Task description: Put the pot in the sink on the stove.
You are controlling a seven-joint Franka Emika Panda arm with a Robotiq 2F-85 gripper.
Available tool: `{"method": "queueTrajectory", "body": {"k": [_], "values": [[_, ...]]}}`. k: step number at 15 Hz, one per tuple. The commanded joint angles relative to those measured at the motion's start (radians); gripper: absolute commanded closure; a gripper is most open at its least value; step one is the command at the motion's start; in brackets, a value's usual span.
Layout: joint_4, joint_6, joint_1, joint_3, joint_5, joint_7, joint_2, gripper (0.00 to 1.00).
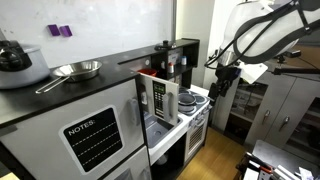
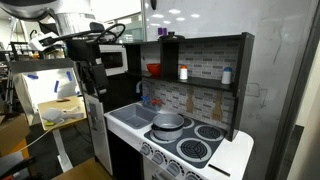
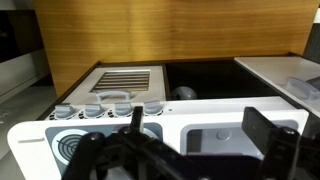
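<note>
The small silver pot (image 2: 168, 122) stands on a burner of the white toy stove (image 2: 205, 150), right beside the sink (image 2: 128, 117). The sink basin looks empty, also in the wrist view (image 3: 215, 140), where a pale-blue burner ring (image 3: 75, 148) shows to its left. I cannot make out the pot in the wrist view. My gripper (image 2: 95, 78) hangs in the air above and to the side of the sink, apart from the pot. It also shows in an exterior view (image 1: 220, 85). In the wrist view its fingers (image 3: 200, 130) are spread wide with nothing between them.
A dark shelf (image 2: 200, 60) with small items overhangs the back of the toy kitchen. On the black countertop (image 1: 60, 90) sit a steel frying pan (image 1: 78, 70) and a grey cooker (image 1: 20, 62). A toy microwave (image 1: 160, 98) stands beside the stove (image 1: 195, 100).
</note>
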Motion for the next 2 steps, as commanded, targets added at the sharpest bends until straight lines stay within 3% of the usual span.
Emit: {"method": "queueTrajectory", "body": {"k": [1, 2], "values": [[0.0, -0.002, 0.008, -0.008, -0.006, 0.005, -0.001, 0.0], [-0.002, -0.002, 0.008, -0.008, -0.005, 0.005, -0.001, 0.0]]}}
